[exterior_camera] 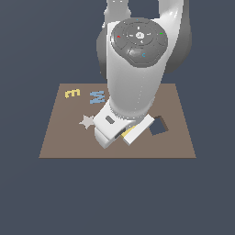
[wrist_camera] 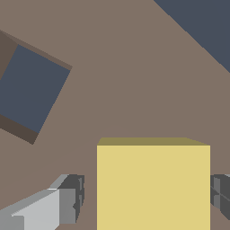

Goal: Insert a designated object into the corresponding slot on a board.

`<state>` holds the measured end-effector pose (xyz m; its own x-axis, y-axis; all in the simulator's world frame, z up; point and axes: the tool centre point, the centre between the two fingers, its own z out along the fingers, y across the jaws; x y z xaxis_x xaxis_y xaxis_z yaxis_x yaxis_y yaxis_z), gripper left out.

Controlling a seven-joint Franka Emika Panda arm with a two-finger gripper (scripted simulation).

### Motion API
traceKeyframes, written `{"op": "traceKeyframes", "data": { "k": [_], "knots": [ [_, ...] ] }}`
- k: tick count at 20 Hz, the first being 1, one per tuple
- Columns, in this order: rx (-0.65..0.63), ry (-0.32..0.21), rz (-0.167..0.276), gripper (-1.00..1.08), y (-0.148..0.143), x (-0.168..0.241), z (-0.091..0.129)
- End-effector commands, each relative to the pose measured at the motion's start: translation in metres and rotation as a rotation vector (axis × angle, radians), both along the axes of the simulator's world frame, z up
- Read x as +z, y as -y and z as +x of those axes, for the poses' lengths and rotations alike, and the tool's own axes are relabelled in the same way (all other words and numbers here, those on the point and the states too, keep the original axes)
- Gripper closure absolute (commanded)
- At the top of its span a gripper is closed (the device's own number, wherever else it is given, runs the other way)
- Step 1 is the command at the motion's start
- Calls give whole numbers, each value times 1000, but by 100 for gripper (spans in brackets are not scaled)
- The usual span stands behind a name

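In the exterior view my arm fills the centre of the frame, bent down over the board (exterior_camera: 55,137). The yellow block (exterior_camera: 130,133) peeks out under my tool (exterior_camera: 123,133), just lower left of the dark square slot (exterior_camera: 159,127) — near it but not in it. So the insertion is not done: the slot is empty, and lifting, carrying across and lowering are all left, as I judge it. The yellow E (exterior_camera: 72,93), the blue M (exterior_camera: 97,97) and the pale star (exterior_camera: 86,121) lie toward the upper left of the board.

In the wrist view the block (wrist_camera: 152,186) fills the lower centre, with one of my tool's fingers (wrist_camera: 72,197) at lower left and the other at the right edge. The left finger shows a clear gap to the block — my tool is spread wider than it, bracketing and not gripping. The slot (wrist_camera: 31,90) sits at the upper left, turned at an angle to the block.
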<state>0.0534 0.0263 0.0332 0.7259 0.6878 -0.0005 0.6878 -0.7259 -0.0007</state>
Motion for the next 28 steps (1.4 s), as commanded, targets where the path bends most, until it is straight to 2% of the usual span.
{"op": "traceKeyframes", "data": {
  "k": [1,2,17,28],
  "knots": [
    [1,1,0,-92,0,-3,0],
    [1,1,0,108,0,-3,0],
    [12,2,-1,108,1,-2,1],
    [172,2,-1,108,-3,-2,10]
  ]
}}
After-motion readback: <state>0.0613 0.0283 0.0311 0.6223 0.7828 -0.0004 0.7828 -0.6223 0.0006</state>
